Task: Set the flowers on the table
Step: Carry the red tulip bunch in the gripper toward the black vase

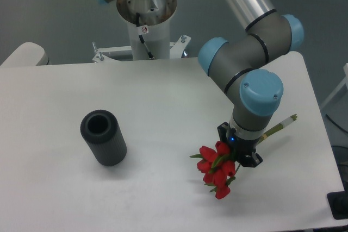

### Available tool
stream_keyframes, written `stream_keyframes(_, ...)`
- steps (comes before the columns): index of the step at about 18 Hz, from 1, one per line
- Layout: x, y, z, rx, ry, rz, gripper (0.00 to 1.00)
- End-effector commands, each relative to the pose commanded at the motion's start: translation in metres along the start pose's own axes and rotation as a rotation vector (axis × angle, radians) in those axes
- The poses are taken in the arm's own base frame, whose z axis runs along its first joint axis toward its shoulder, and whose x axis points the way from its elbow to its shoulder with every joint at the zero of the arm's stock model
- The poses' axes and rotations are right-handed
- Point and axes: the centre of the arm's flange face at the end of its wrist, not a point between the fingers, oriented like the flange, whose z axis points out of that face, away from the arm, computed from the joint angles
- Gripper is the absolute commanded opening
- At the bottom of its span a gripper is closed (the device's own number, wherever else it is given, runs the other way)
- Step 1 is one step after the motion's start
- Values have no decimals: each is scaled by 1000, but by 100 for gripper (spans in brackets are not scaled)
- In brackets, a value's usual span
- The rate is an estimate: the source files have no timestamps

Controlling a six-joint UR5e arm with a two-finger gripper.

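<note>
The arm reaches in from the upper right, its grey links and light-blue joint caps bending down over the right half of the white surface (163, 112). At its end the black tool (237, 153) points downward and sits right over the flowers (216, 173), just where the red heads meet the stems. The tulip heads spill out to the lower left of the tool, a tight red cluster with a few green leaf tips poking out around them. The stems run the other way, emerging from behind the wrist toward the upper right, with a pale section near the far end and a green tip lying close to the surface's right edge. The tool appears closed around the bunch at the stems, though the fingers themselves are mostly hidden by the blooms and the wrist. The flowers hang above the surface, held by the tool. Well apart to the left, a dark grey ribbed vase (104, 137) stands with its open mouth tilted toward the camera.
</note>
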Motion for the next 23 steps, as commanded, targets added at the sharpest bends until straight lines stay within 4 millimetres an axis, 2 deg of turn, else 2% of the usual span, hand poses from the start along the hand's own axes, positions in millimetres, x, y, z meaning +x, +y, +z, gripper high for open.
stream_keyframes(3, 4, -7, 2, 0, 8, 0, 0)
stream_keyframes(5, 10, -28, 3, 1, 7, 16, 0)
stream_keyframes(8, 14, -34, 3, 0, 14, -24, 0)
stream_keyframes(15, 43, -95, 8, 4, 28, -94, 0)
stream_keyframes(20, 71, -147, 15, 4, 42, -120, 0)
stream_keyframes(23, 84, -163, 28, 6, 62, -153, 0)
